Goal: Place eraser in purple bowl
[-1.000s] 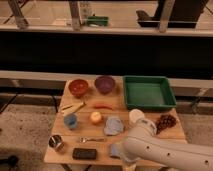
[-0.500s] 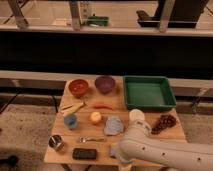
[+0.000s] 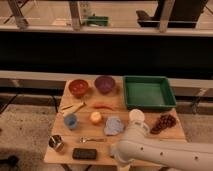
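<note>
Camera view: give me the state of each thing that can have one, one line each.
eraser, lying flat, not in the bowl, not gripped.
purple bowl, upright, looks empty.
red-orange bowl, upright, looks empty.
green tray, level, empty.
blue cup, upright.
gripper, low, beside the eraser on its right in the view, with a gap between them.

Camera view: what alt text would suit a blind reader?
A white robot arm reaches over a cluttered wooden table, its gripper beside the black eraser at the front. The purple bowl sits at the back, beside a red bowl.
</note>
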### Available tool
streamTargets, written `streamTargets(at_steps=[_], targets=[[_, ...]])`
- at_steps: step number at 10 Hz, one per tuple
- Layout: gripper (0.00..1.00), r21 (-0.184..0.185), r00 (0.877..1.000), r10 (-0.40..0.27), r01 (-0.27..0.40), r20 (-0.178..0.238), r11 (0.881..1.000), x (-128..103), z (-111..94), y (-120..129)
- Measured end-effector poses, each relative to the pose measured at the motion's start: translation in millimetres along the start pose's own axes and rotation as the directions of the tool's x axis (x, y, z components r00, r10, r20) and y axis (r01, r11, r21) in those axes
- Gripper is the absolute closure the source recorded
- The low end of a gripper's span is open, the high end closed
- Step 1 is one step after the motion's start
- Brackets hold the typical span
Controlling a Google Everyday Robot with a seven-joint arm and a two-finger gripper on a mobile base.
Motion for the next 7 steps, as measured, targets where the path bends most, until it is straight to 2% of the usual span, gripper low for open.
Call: streamTargets(at_steps=[4,5,7], targets=[[0.20,-0.034,1.000,-0.001,0.001,0.006,0.999,-63,16,-17],[0.20,-0.036,1.000,-0.007,0.008,0.006,0.999,-83,21,-22],[0.20,-0.025,1.000,-0.027,0.027,0.005,0.999,-101,25,-25]])
